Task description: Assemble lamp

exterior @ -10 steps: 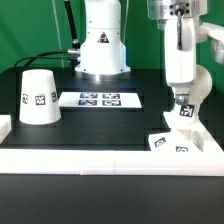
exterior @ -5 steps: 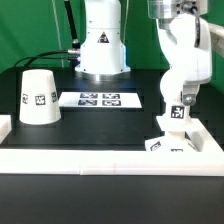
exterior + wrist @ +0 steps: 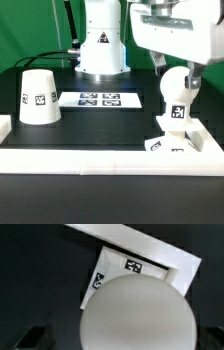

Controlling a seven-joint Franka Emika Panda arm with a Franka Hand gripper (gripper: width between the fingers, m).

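The white bulb [image 3: 177, 95] stands upright on the flat square base [image 3: 170, 146] at the exterior view's right, its round head up and a tag on its stem. My gripper [image 3: 177, 70] hangs just above it, open, with a dark finger on each side of the head. In the wrist view the bulb's round head [image 3: 138, 314] fills the picture, with the tagged base [image 3: 115, 263] beyond it and my gripper [image 3: 120, 339] astride it; one fingertip [image 3: 35, 336] stands apart from the head. The cone shade [image 3: 38, 97] stands on the table at the exterior view's left.
The marker board [image 3: 100, 99] lies flat at mid-table in front of the arm's base [image 3: 102, 40]. A white raised border [image 3: 100, 160] runs along the table's front and sides, and the lamp base lies against its corner.
My gripper has risen from low over the base and the hand has turned. The bulb, partly hidden by the hand before, now stands free and in full view.
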